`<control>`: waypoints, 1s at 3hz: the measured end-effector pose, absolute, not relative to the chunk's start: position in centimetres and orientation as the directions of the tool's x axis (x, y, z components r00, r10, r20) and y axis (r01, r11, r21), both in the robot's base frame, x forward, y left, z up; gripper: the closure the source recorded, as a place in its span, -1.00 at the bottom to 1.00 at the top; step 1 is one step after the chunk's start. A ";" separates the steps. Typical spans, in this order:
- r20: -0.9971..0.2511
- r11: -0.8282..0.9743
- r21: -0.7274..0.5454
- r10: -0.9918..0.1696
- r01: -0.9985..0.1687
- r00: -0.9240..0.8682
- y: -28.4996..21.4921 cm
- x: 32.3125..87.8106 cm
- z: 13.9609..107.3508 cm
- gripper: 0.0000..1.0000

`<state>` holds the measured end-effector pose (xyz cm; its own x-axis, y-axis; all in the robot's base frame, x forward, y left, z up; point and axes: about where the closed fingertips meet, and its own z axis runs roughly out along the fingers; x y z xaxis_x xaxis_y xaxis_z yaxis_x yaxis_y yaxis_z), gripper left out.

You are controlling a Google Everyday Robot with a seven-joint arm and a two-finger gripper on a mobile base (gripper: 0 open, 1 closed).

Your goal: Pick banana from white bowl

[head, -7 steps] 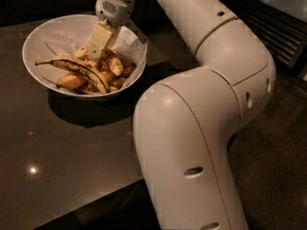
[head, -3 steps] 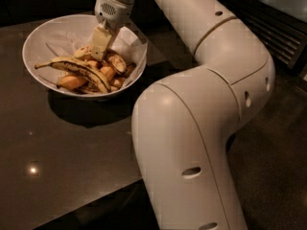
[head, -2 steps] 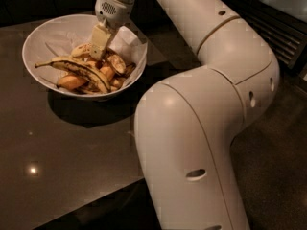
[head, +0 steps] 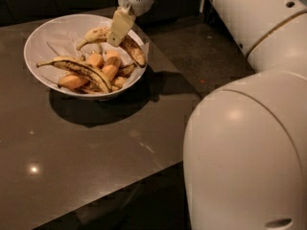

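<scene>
The white bowl [head: 34, 44] stands at the back left of the dark table. My gripper [head: 116, 34] reaches down over the bowl's right side, shut on the plump speckled banana [head: 132, 50]. The banana is held across its middle. Its stem end points left and its brown-blotched end hangs toward the bowl's right rim. It sits slightly above the other fruit.
A slimmer banana with black streaks [head: 80, 67] and orange fruit chunks [head: 108, 65] lie in the bowl. The dark glossy table [head: 91, 143] ends at a front edge running diagonally. My white arm [head: 249, 143] fills the right side of the view.
The gripper has risen from deep in the bowl with the speckled banana in it, and the banana now shows on both sides of the fingers. The view has not closed in on the bowl.
</scene>
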<state>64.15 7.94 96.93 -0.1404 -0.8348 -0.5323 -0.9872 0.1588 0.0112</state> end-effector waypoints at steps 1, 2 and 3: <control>-0.533 0.159 0.011 -0.834 -0.987 -0.140 8.0 64.2 96.9 1.00; -0.559 0.159 0.053 -0.813 -0.986 -0.162 7.5 62.6 95.8 1.00; -0.584 0.177 0.131 -0.781 -0.975 -0.220 6.2 59.2 93.9 1.00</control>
<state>59.16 6.18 93.86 -0.2203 -0.7814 -0.5839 -0.9754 0.1773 0.1308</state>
